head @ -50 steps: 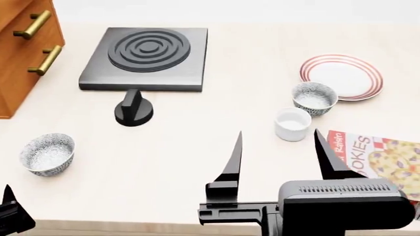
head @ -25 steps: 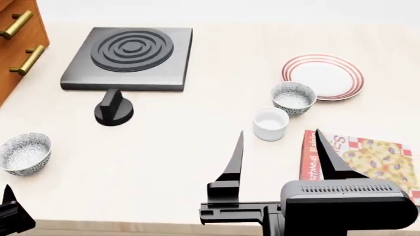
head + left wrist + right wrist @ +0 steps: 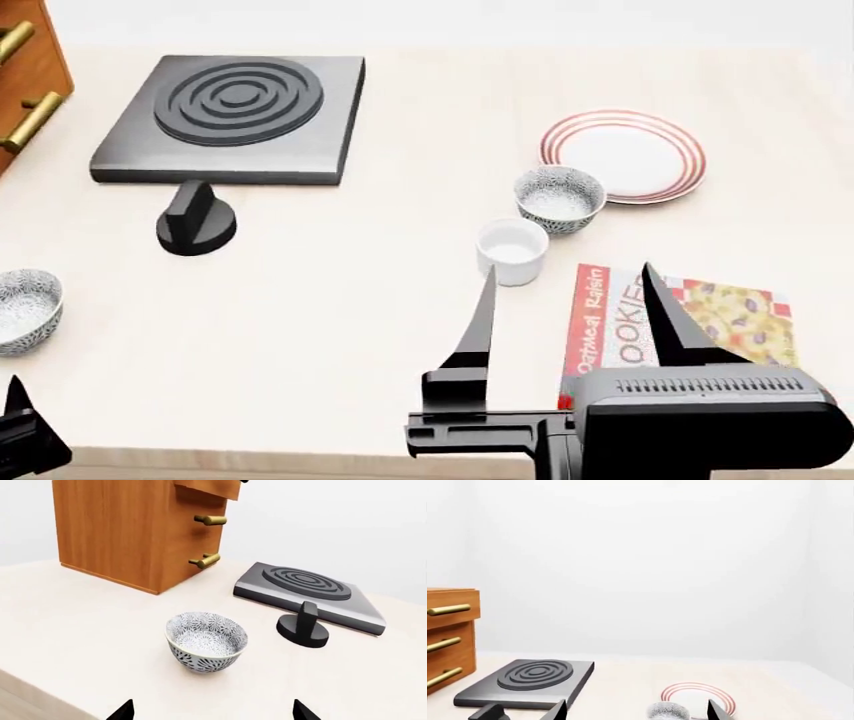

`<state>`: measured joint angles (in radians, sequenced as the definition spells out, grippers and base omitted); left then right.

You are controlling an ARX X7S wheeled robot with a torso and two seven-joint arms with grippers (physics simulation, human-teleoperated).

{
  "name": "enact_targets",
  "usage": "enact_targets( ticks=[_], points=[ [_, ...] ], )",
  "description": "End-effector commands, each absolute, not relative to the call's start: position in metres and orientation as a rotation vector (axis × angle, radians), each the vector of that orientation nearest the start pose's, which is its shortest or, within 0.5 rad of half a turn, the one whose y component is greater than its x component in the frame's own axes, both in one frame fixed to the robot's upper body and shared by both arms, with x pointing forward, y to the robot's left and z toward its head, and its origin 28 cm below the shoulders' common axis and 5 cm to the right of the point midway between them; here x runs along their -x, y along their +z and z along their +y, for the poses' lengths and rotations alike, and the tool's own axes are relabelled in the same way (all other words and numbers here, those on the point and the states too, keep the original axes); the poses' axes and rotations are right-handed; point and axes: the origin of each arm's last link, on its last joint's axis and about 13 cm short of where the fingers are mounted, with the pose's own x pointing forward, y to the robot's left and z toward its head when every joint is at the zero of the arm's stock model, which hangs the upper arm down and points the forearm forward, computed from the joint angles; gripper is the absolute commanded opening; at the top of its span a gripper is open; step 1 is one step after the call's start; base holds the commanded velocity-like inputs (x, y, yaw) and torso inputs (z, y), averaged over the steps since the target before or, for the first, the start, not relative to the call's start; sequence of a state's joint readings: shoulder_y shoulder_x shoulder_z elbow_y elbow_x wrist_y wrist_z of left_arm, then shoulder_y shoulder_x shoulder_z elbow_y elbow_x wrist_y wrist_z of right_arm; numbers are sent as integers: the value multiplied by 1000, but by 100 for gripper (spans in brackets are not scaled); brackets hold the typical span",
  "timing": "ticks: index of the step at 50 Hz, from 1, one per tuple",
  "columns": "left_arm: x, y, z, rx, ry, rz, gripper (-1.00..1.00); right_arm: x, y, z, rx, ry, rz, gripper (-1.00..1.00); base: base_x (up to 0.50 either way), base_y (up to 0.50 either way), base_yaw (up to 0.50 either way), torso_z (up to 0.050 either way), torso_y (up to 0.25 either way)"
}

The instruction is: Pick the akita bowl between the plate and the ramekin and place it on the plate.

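The speckled akita bowl [image 3: 559, 198] stands upright on the table between the red-ringed white plate [image 3: 627, 150] and the white ramekin [image 3: 513, 250], close to both. My right gripper [image 3: 569, 267] hovers open on the near side of the ramekin, holding nothing. In the right wrist view the akita bowl [image 3: 668, 711] shows between the open fingers, ahead of them, with the plate [image 3: 694, 686] behind it. A look-alike bowl [image 3: 11, 310] sits at the far left. My left gripper [image 3: 213, 710] is open, short of that look-alike bowl [image 3: 205, 641].
A black burner slab [image 3: 227, 105] with a black knob [image 3: 196, 222] in front of it lies at the back left. A wooden drawer cabinet [image 3: 27, 70] stands at the far left. A cookie box [image 3: 681, 320] lies flat under my right gripper's right finger.
The head view has swung to the right, so everything on the table has slid left in the picture. Both grippers keep their places in the view and stay open.
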<state>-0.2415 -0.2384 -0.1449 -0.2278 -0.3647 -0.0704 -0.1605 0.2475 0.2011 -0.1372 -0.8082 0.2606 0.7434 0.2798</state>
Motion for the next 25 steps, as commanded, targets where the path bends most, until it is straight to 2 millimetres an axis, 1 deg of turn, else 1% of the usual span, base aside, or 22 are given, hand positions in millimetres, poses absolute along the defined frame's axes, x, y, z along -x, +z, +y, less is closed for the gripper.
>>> enact_targets(
  ticks=[1, 25],
  points=[
    [-260, 33, 298, 171, 340, 18, 100, -205, 170, -88, 12, 42, -270, 100, 0, -152, 0, 0, 0],
    [-261, 31, 299, 171, 340, 17, 100, -205, 171, -88, 10, 42, -270, 100, 0, -156, 0, 0, 0]
  ],
)
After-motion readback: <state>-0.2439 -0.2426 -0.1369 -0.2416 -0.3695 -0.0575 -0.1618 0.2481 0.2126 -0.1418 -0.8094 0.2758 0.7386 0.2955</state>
